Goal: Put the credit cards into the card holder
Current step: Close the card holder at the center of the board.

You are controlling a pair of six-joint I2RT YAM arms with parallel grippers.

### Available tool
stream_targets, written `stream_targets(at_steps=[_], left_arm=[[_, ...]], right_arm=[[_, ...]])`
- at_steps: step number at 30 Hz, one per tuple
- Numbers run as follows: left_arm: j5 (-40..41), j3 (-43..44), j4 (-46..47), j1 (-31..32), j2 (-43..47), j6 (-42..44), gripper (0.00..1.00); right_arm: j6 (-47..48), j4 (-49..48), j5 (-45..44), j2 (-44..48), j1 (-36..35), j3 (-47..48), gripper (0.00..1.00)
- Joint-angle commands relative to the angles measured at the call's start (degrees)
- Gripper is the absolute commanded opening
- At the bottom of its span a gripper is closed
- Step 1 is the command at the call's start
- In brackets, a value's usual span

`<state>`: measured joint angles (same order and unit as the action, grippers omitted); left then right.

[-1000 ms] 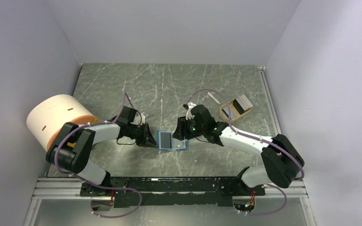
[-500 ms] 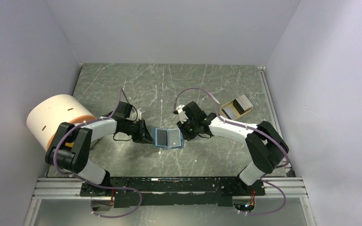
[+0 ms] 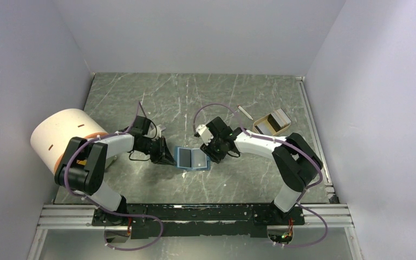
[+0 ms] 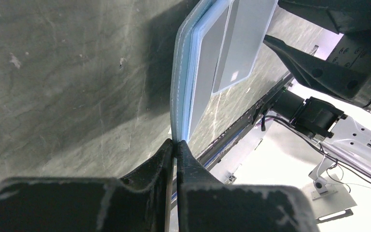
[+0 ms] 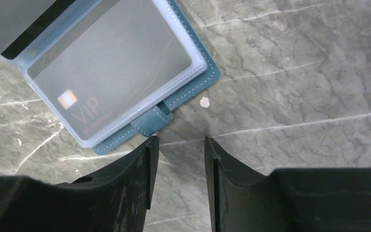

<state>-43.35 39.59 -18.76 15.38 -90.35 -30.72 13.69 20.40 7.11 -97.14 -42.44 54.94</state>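
The teal-blue card holder (image 3: 192,158) lies open on the table between the two arms. My left gripper (image 3: 169,158) is shut on its left edge; in the left wrist view its fingertips (image 4: 176,144) pinch the holder's rim (image 4: 182,96). A grey card marked VIP (image 5: 111,72) sits inside a clear slot of the holder (image 5: 193,87), with the snap tab (image 5: 152,121) pointing at my right gripper. My right gripper (image 5: 178,142) is open and empty, just off the holder's right side (image 3: 212,153). More cards (image 3: 279,116) sit in the tan tray.
The small tan tray (image 3: 261,130) stands at the back right, with a thin white stick (image 3: 244,112) beside it. A large white cylinder with an orange base (image 3: 65,136) stands at the left edge next to the left arm.
The right arm has swung left and its wrist has turned, and the gripper has come off the holder's right half. The holder and left gripper have shifted slightly left and away.
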Motion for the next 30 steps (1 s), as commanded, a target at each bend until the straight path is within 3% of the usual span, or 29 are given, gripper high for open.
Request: stream_targets(at_steps=[1, 20, 30], left_arm=[[-1.9, 1.1, -0.5, -1.0, -0.3, 0.6, 0.1], [-3.9, 0.2, 1.5, -1.2, -1.0, -0.3, 0.1], [-3.9, -0.7, 1.8, -1.2, -0.3, -0.6, 0.1]], right_arm=[[3.9, 2.4, 2.4, 1.2, 0.1, 1.5, 0.44], [9.5, 1.1, 6.9, -1.8, -1.6, 5.5, 0.44], [10.2, 8.8, 3.5, -3.9, -2.2, 8.3, 0.43]])
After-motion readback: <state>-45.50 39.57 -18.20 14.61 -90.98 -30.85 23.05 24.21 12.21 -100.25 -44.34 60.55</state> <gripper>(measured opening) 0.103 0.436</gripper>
